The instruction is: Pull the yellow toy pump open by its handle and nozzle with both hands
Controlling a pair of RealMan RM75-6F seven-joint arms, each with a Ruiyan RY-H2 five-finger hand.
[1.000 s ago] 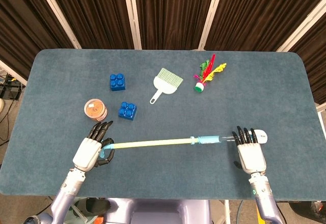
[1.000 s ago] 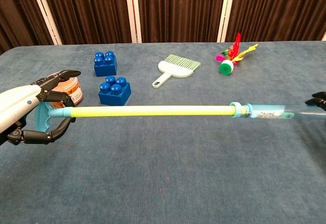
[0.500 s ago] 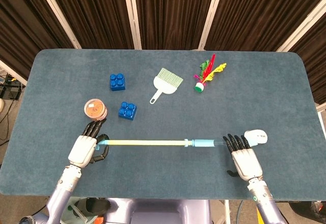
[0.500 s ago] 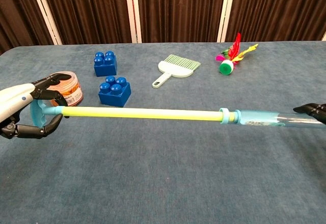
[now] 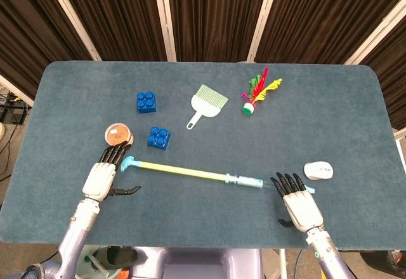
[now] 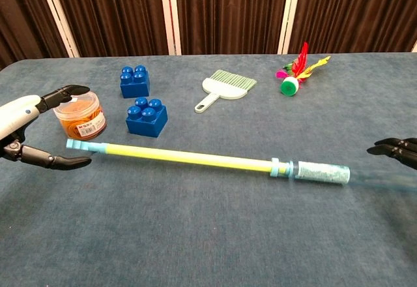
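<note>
The big blue surface (image 5: 355,120) holds everything. The yellow toy pump (image 5: 190,173) lies on it near the front edge, between the two hands, slanting a little. Its long yellow rod is pulled far out of the clear blue tube, so the pulling job looks done. The pump handle (image 5: 126,162) points to the left hand and the tube end points to the right hand.

The left hand (image 5: 101,176) is just beside the handle but does not touch it. Its fingers are spread apart and it holds nothing. The right hand (image 5: 297,200) is near the tube end, also not touching, with fingers spread apart and nothing in them. Nothing seems left but to move the hands away.

Farther back lie a small green brush (image 5: 206,103), two blue blocks (image 5: 146,101) (image 5: 158,137) and a bright feather toy (image 5: 258,90). A white computer mouse (image 5: 318,170) sits near the right hand.

One small round tub (image 6: 81,119) stands just behind the handle. It has a clear lid on top and looks full of something orange. I cannot tell what the orange stuff is.
</note>
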